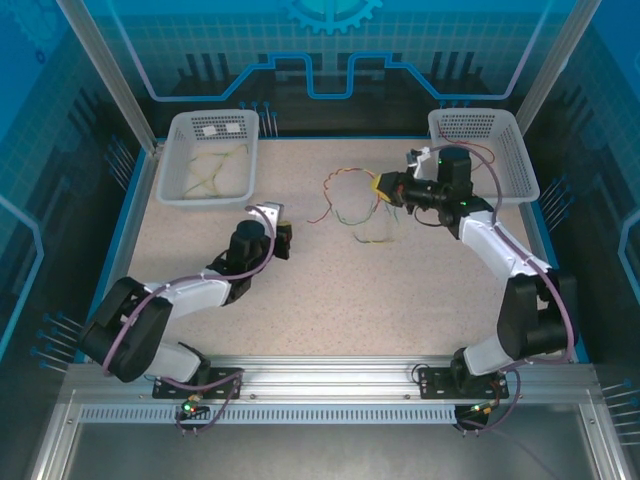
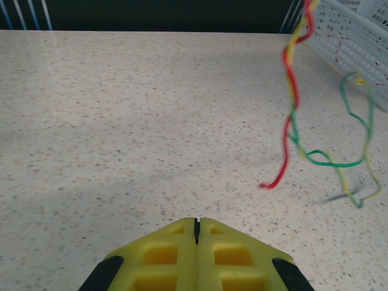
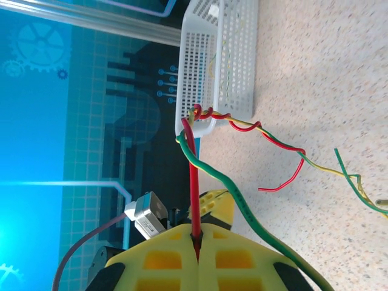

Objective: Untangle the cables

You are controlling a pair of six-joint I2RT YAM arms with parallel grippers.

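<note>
A tangle of red, green and pale yellow cables (image 1: 345, 200) hangs and trails over the middle of the table. My right gripper (image 1: 383, 187) is shut on a red cable (image 3: 193, 182), which runs straight up from between its yellow fingers (image 3: 163, 260). A green cable (image 3: 236, 194) slides past over its right finger. My left gripper (image 1: 284, 240) is shut and empty, low over the table to the left of the tangle. In the left wrist view its closed tips (image 2: 196, 222) point at bare table. The twisted red-yellow strand (image 2: 291, 85) and a green loop (image 2: 327, 162) dangle ahead to the right.
A white basket (image 1: 180, 165) at the back left holds several pale yellow-green wires (image 1: 205, 180). A second white basket (image 1: 505, 150) stands at the back right, just behind the right arm. A blue rim borders the speckled table (image 1: 350, 300).
</note>
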